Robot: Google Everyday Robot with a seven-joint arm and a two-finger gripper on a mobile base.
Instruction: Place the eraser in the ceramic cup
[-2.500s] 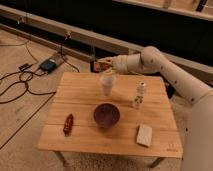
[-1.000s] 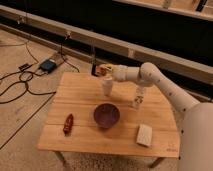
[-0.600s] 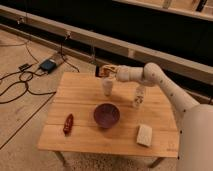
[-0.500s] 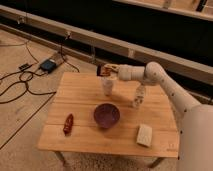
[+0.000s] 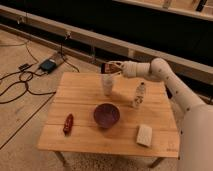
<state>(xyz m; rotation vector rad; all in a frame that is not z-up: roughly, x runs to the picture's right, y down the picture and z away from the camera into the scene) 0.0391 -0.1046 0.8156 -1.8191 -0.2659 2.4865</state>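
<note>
Gripper: my two-finger gripper (image 5: 111,67) hangs just above the pale ceramic cup (image 5: 107,84), clamped on the small red-orange and black eraser (image 5: 107,67).
Nearby: clear bottle with white cap (image 5: 139,95) right of the cup; purple bowl (image 5: 106,115) in front; tan square pad (image 5: 144,135); dark-red elongated item (image 5: 68,123).
Surface: light wooden slatted table (image 5: 80,95).
Room: cables and a dark box (image 5: 48,65) on the floor.
</note>
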